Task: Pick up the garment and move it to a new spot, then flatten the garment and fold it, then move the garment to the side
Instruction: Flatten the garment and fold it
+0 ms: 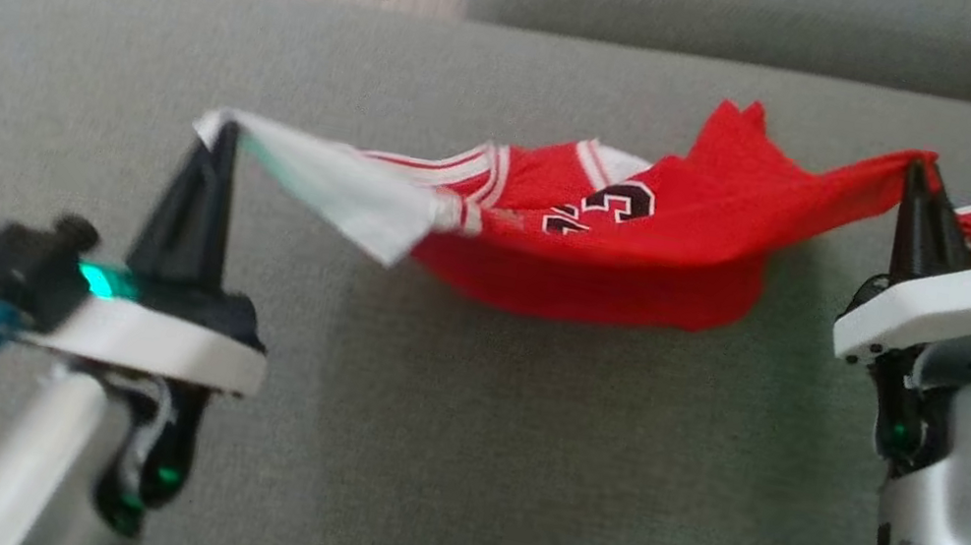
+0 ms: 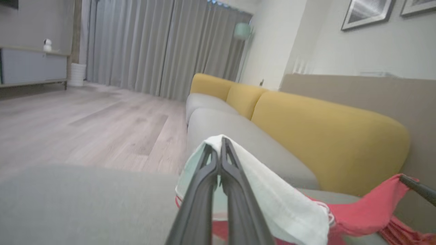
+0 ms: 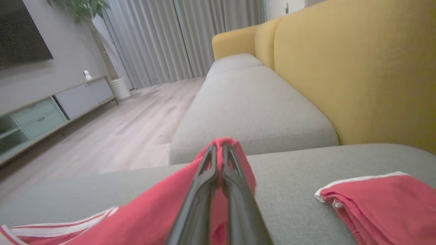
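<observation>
Red, limp, light: the garment [image 1: 647, 261] sags over the grey cushion [image 1: 412, 459], left gripper [image 1: 217, 133] pinching its white hem, right gripper [image 1: 916, 177] a red corner; such edges seem the surest holds.

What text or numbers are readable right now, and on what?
"3": a black, white-edged numeral on the red garment.
A second digit to its left in the head view is crumpled into a fold and cannot be read.
No other text is legible.

Grey-and-yellow sofa [image 3: 259, 112], wood floor [image 2: 85, 126], grey curtains [image 2: 153, 44]
</observation>
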Controlling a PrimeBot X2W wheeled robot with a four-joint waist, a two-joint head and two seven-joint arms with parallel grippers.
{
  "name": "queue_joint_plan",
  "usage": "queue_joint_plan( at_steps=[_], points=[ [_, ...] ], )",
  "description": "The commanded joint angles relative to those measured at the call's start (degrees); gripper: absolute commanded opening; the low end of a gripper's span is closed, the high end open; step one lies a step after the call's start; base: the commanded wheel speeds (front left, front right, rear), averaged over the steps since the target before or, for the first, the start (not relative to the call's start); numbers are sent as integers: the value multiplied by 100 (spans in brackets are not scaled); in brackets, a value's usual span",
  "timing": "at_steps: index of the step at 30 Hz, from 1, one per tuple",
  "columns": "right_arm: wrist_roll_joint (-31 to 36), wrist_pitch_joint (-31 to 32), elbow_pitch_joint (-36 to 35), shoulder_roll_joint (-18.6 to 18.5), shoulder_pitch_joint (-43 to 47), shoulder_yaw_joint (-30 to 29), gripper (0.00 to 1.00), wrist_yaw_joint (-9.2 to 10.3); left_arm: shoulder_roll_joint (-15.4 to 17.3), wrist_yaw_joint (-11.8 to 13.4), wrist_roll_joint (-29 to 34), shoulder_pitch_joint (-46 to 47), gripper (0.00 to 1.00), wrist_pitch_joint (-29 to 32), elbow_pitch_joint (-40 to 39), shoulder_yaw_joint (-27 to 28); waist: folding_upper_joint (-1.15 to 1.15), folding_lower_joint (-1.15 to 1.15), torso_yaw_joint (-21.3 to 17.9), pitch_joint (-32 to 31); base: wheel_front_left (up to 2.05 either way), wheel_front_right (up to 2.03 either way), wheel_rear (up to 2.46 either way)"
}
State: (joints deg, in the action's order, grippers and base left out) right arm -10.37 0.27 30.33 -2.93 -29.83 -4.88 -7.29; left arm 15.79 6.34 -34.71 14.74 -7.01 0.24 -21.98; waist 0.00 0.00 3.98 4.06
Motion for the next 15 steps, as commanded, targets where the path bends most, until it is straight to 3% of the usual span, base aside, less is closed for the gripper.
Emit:
queue_joint_plan(
  at_steps=[1,7,15],
  points=[
    [-127,54,-449,5,-69,184,0,-20,214,59,63,377,0,50,-373,308,0,0,-154,-250,0,0,0],
    [-564,617,-2504,5,389,190,0,-20,738,239,176,757,0,520,-1613,664,0,0,-359,-600,0,0,0],
    [-818,1457,-5056,5,727,-332,0,-20,1364,281,290,1661,0,1396,-2770,956,0,0,-499,-662,0,0,0]
  ],
)
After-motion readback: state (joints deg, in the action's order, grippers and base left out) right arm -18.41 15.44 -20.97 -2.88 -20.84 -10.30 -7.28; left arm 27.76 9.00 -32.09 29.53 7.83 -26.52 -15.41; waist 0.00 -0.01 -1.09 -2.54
